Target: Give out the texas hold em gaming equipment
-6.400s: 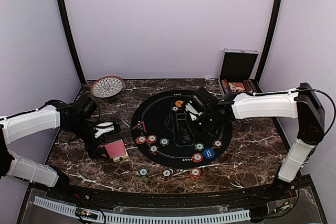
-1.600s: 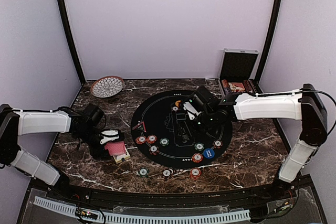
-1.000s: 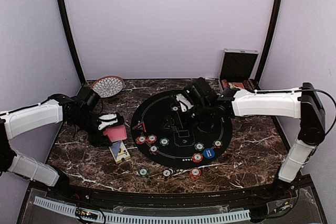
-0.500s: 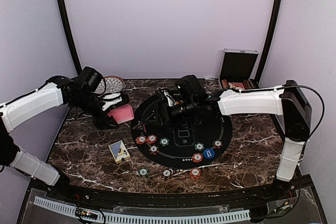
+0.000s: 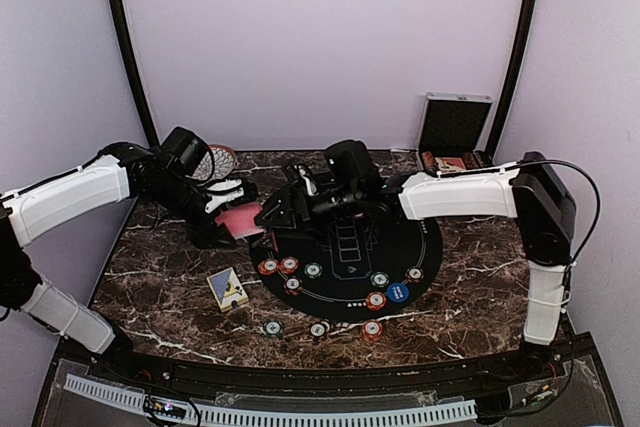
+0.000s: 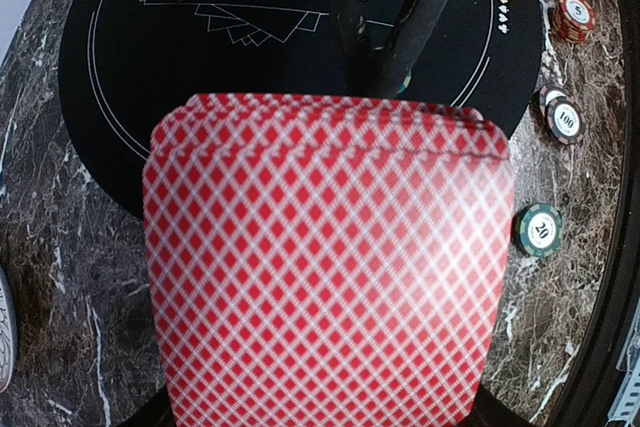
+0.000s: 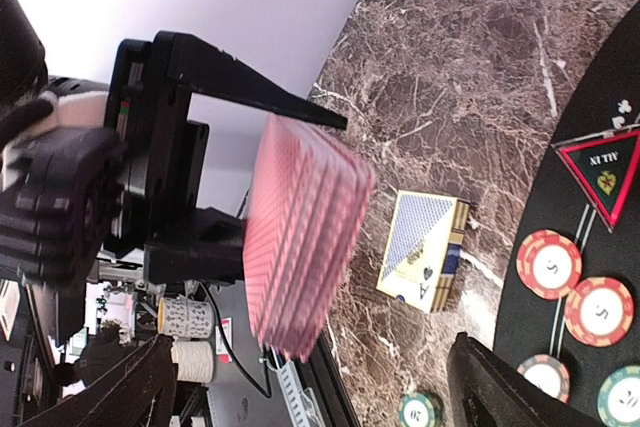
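So the mat (image 5: 430,239) sits mid-table, bowl (image 5: 222,158) far left, case (image 5: 455,125) far right, card box (image 5: 228,289) left of it, chips (image 5: 318,329) nearside.

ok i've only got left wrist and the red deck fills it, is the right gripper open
Observer: Yes. The right gripper has its fingers spread wide, and its wrist camera shows them pointed at the red-backed deck.
Operator: and who has the deck
Observer: The left gripper is shut on it, holding it up by the left edge of the black mat.
Operator: anything loose on that side of the table
Observer: A blue card box lies flat on the marble table, left of the mat and nearer the arm bases than the deck.
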Tool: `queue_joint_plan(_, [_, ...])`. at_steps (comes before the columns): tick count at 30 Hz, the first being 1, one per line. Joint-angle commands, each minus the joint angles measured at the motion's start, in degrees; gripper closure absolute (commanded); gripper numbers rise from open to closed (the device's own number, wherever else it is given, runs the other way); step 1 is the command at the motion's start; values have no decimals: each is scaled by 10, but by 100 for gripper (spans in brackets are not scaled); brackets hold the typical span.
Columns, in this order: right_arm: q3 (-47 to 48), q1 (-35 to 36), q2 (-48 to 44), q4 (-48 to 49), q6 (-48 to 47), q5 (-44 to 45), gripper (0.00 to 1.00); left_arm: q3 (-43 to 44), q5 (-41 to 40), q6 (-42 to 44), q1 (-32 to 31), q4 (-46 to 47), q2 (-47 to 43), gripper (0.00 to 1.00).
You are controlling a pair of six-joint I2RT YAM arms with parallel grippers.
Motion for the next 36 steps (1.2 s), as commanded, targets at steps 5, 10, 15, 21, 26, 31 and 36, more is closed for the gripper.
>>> queue_joint_plan(5, [33,3,37,63,34,-36,8,15,13,0,-15,10,1,100])
queue_joint_plan(10, [36,2,52,96,60,-48,13,14,16,1,-18,16,-2,100])
queue_joint_plan(15, [50,2,70,127,86,-60,20,18,17,3,-25,17,1,100])
queue_joint_plan(21, [58,2,92,169,121,-76,29,23,15,2,-34,19,9,100])
queue_joint_plan(26, [49,2,95,190,136,-83,42,24,10,0,-37,21,11,100])
queue_joint_plan(31, [44,2,99,212,152,-95,55,27,7,-7,-38,29,12,100])
queue_joint_plan(36, [39,2,104,217,157,-99,66,33,6,-16,-37,31,15,100])
